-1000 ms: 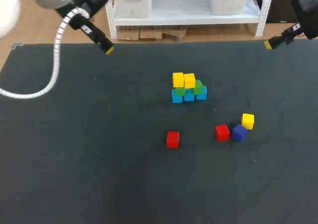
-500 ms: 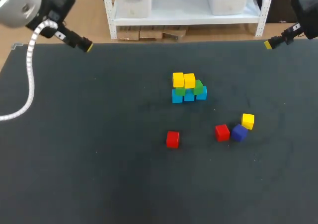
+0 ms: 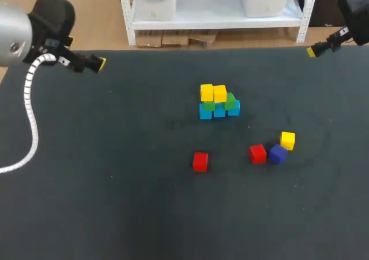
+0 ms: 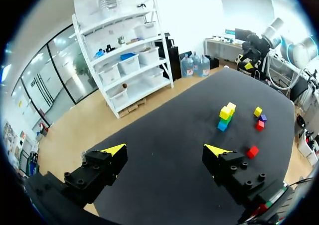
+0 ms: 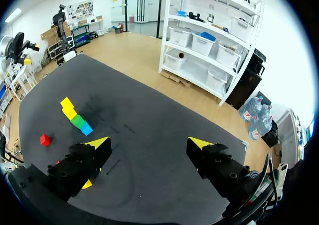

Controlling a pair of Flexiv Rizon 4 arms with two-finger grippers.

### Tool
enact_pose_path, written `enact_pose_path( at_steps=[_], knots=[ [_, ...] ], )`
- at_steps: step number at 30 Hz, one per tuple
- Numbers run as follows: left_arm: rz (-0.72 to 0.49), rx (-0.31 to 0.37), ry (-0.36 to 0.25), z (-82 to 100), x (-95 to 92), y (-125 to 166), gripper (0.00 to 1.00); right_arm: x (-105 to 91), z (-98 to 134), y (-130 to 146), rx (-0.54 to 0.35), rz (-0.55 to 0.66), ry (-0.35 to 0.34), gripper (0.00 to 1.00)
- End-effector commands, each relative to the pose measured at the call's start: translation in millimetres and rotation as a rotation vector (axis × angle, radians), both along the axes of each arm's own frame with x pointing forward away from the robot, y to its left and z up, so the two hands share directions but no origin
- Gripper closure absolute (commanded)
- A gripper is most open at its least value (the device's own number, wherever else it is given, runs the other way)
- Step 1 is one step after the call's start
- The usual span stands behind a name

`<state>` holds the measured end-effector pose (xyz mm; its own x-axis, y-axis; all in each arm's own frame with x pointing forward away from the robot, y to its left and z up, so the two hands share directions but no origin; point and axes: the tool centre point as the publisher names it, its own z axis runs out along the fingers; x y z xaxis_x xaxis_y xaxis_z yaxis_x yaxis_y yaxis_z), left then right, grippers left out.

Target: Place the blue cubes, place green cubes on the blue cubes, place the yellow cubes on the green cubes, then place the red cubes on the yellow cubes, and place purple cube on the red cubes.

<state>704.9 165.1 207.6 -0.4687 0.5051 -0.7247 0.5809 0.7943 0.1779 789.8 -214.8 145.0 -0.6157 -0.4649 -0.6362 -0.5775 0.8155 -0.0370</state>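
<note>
Blue-based stack: mid-table; its row runs side to side, green cubes above, two yellow on top.
Loose cubes: red cube nearer me than the stack; second red cube, purple cube and yellow cube clustered to the stack's near right.
Left gripper: fingers spread, empty, far left of the stack.
Right gripper: fingers spread, empty, far right of the stack.

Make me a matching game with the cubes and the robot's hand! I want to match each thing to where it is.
Things:
1. purple cube
2. lone red cube
3. stacked yellow cubes
4. left hand

Places:
A. on top of the green cubes
B. open, at the far left edge of the table
C. beside the other red cube and the loose yellow cube
D. by itself, touching nothing

Pairs: 1-C, 2-D, 3-A, 4-B
</note>
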Motion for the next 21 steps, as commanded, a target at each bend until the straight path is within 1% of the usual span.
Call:
enact_pose_path(
  at_steps=[1,4,21],
  knots=[
    [-0.024,-0.071,-0.076,0.1,-3.5,6.1,0.00,-0.7,0.3,0.3,-0.001,-0.002,-0.001,0.00],
    [-0.032,-0.092,-0.063,-0.3,-4.3,5.7,0.00,-0.7,0.3,0.3,-0.001,-0.002,-0.001,0.00],
    [-0.032,-0.092,-0.063,-0.3,-4.3,5.7,0.00,-0.7,0.3,0.3,-0.001,-0.002,-0.001,0.00]
  ],
)
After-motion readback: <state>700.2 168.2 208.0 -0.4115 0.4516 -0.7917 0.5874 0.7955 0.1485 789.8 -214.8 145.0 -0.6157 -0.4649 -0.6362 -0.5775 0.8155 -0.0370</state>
